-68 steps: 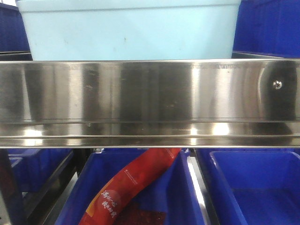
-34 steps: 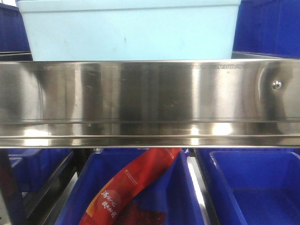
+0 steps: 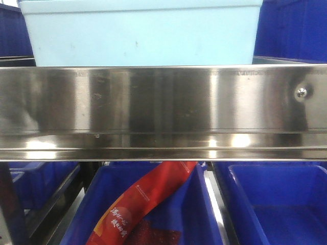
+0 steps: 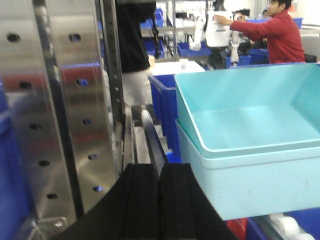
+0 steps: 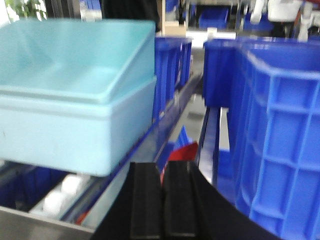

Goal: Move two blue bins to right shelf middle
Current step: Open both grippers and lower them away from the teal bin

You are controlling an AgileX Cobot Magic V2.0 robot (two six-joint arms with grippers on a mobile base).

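Nearest each wrist camera are the grippers themselves: the left gripper (image 4: 159, 200) has its two black pads pressed together with nothing between them, and the right gripper (image 5: 163, 200) is the same, pads meeting and empty. Neither touches anything. Just beyond them sit the two light blue bins (image 4: 250, 145), nested one inside the other, on the steel shelf rail (image 3: 163, 109). From the left wrist the stack lies ahead and to the right; from the right wrist (image 5: 75, 100) it lies ahead and to the left, so the bins stand between the two arms, their long side running across the robot's front as the front view shows (image 3: 143, 33). Both arms look about equally near, which suggests a two-sided grasp, and the jaws would have to part first. Farther off, dark blue crates (image 5: 280, 130) stand to the right, and a red packet (image 3: 143, 204) lies in a crate below.
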